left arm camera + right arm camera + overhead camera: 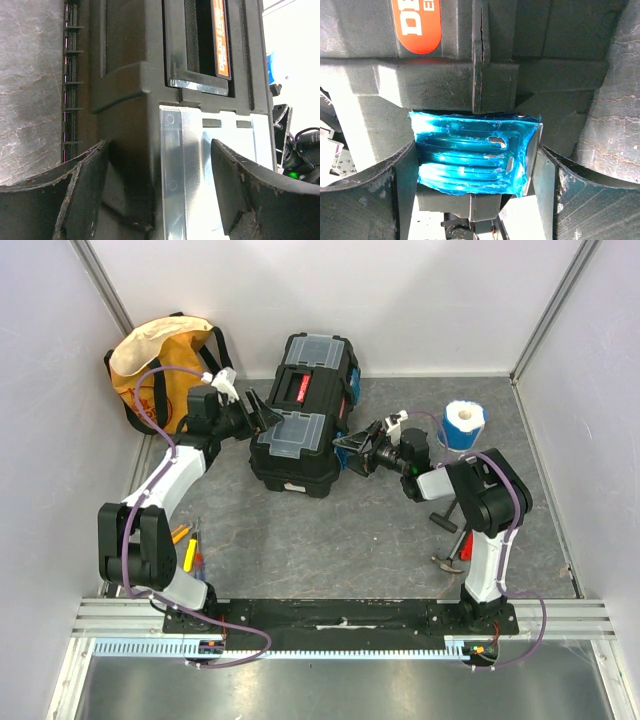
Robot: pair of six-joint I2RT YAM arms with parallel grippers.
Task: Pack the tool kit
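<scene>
The tool kit [305, 415], a black box with a red-marked handle and clear-lidded compartments, stands closed at the table's middle back. My left gripper [264, 412] is at its left edge, open. In the left wrist view the left gripper [159, 150] straddles the rim beside the clear lid [200, 165], below the handle [220, 40]. My right gripper [347, 451] is at the box's right side, open. In the right wrist view the right gripper [477, 152] has its fingers either side of a blue latch [470, 155], close to its edges. A red-white label [417, 25] shows above.
A yellow-orange fabric bag [160, 365] lies at the back left by the wall. A paper roll in a blue holder [463, 423] stands at the right. Two hammers [447, 518] lie near the right arm, and small hand tools [190, 545] near the left arm's base.
</scene>
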